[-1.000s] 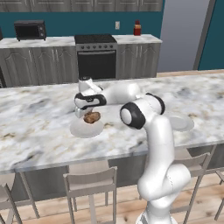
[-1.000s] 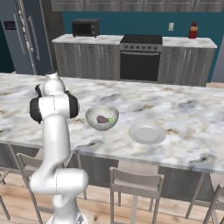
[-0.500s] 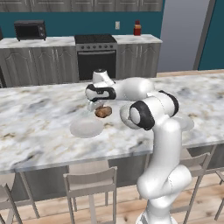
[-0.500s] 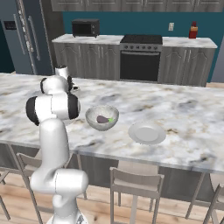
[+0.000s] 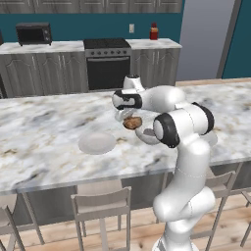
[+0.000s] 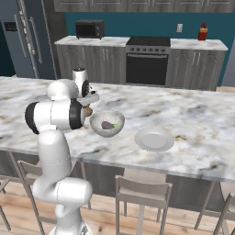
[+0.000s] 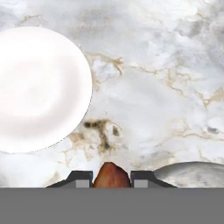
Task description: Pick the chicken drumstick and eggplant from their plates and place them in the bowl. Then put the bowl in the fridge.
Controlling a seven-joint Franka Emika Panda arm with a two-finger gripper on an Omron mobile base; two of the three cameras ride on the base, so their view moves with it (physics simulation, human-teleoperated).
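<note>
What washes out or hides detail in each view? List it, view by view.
Hand view: the plate is blown out to flat white; the drumstick is cropped. Left base view: the arm hides most of the bowl. Right base view: evenly lit; the eggplant reads clearly.

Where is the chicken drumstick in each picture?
Left base view: drumstick near the middle, held above the counter, right of the empty plate.
Right base view: left of middle, just left of the bowl.
Hand view: bottom middle, between the fingertips.
Shared landmark: that plate, at the hand view's left.
</note>
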